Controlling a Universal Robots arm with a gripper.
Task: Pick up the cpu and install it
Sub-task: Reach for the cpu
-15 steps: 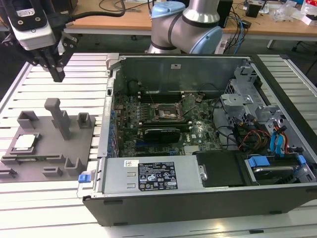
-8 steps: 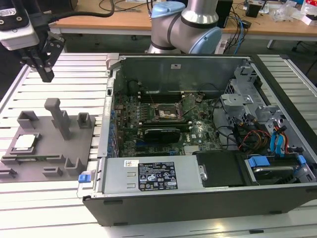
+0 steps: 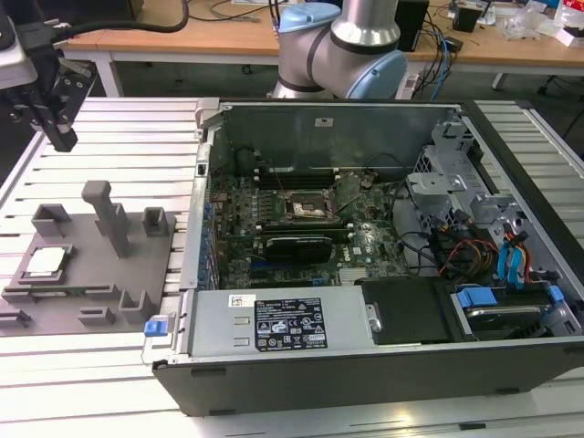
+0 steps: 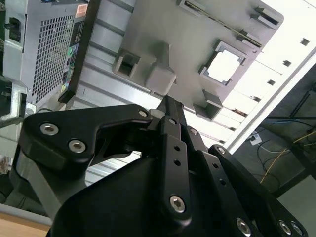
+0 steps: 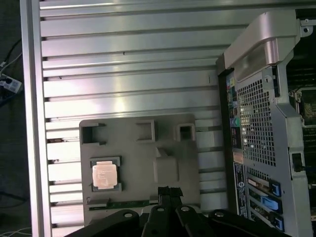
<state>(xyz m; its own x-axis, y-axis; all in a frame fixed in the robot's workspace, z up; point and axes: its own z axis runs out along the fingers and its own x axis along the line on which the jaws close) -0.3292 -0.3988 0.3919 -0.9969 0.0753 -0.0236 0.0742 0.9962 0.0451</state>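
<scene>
On grey tray (image 3: 96,274): cpu (image 3: 47,262) in recess | hand (image 3: 62,137) up high, well apart | fingers closed, empty

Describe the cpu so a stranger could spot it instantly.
At the exterior view's left, beside the open computer case, lies a grey tray with upright blocks. The cpu rests in a recess on the tray's side away from the case: its only silvery square.

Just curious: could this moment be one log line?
gripper: shut, empty, apart from chip | chip: lying in grey tray | computer case: open
</scene>
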